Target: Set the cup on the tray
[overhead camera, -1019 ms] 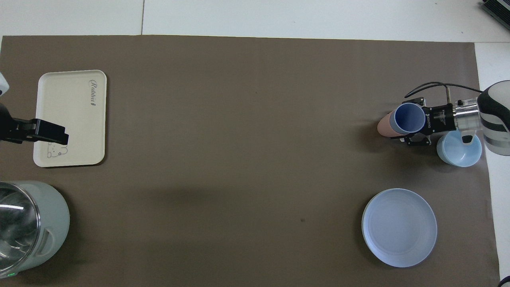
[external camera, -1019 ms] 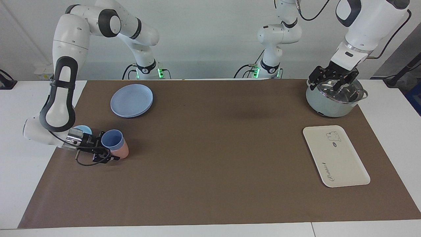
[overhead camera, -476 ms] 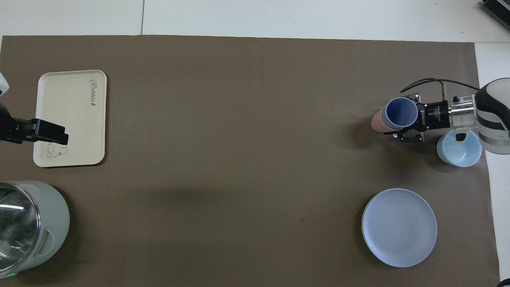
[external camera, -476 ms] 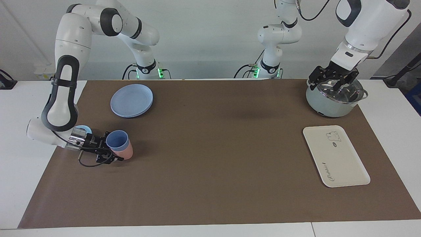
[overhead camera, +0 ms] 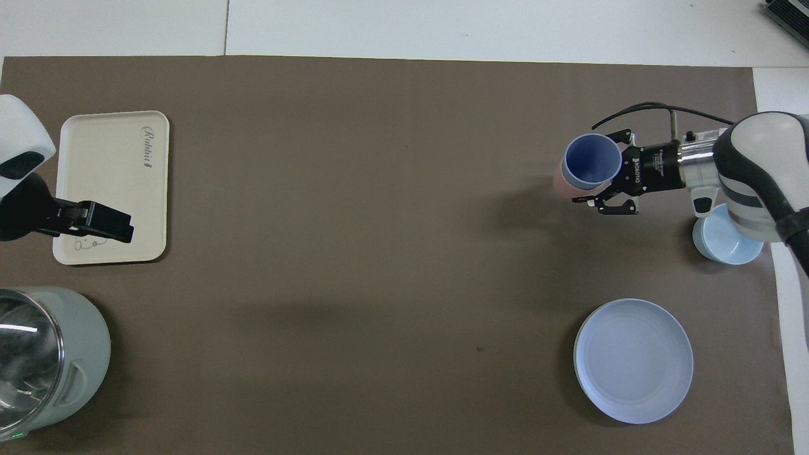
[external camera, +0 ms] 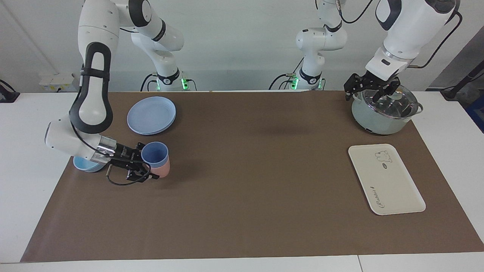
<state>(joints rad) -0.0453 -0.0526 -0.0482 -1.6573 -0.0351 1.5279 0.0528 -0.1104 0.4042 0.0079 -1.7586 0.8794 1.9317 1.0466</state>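
Observation:
The periwinkle-blue cup [external camera: 155, 153] sits nested inside a salmon-pink tumbler [external camera: 164, 171]. My right gripper [external camera: 145, 167] is shut on this pair from the side and holds it a little above the brown mat, tilted. In the overhead view the cup [overhead camera: 592, 161], the tumbler [overhead camera: 559, 184] and the right gripper [overhead camera: 608, 184] are near the right arm's end of the table. The cream-white tray [external camera: 385, 179] lies flat and bare at the left arm's end, as the overhead view [overhead camera: 114, 158] also shows. My left gripper [external camera: 372, 90] hangs near the tray and waits.
A light-blue bowl [external camera: 84, 164] sits under the right arm's wrist, also in the overhead view [overhead camera: 727, 243]. A round blue plate [external camera: 151, 115] lies nearer to the robots than the cups. A pale green pot [external camera: 383, 115] with a glass lid stands nearer to the robots than the tray.
My right gripper has carried the nested cups away from the bowl toward the middle of the table. The left gripper has shifted slightly.

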